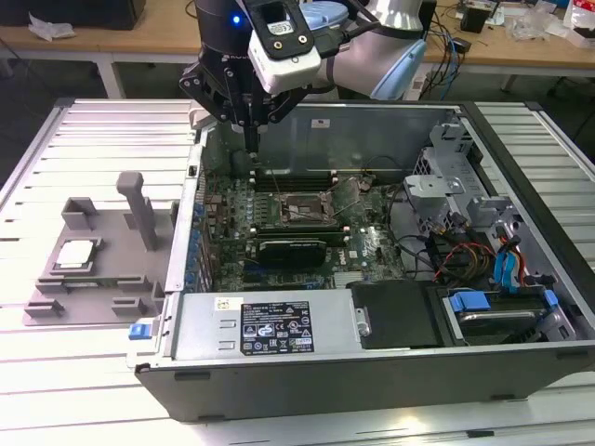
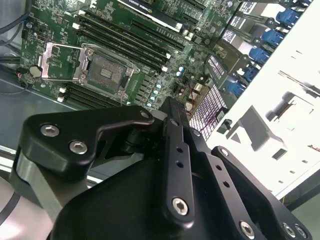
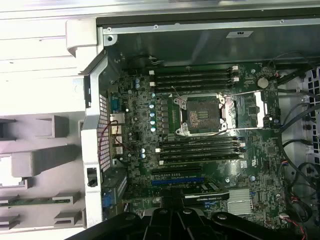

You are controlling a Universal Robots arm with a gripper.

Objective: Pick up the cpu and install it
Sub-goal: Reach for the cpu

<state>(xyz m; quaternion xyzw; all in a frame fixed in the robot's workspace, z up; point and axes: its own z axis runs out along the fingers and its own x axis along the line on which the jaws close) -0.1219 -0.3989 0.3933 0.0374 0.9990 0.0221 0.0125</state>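
One gripper [image 1: 251, 139] is in view, hanging over the far corner of the open computer case [image 1: 372, 358] on the exterior view's left, above the edge of the motherboard [image 1: 372, 243]. Its fingers [image 2: 172, 107] appear pressed together with nothing between them. The angle in the second wrist view is poor, so this reading rests mainly on the single narrow tip seen in the exterior view.

The cpu [image 1: 76, 254] lies flat, silver face up, in a recess of the grey fixture tray [image 1: 93, 302]. The tray sits on the slatted table [image 1: 102, 130] outside the case, on the exterior view's left. The cpu is well apart from the gripper and nothing touches it.

The socket [image 3: 200, 114] on the motherboard is uncovered, with its contact field exposed in both wrist views [image 2: 106, 74]. Its metal retention frame [image 3: 250, 107] is folded back beside it. No chip sits in the socket. Memory slots run along both long sides of the socket.
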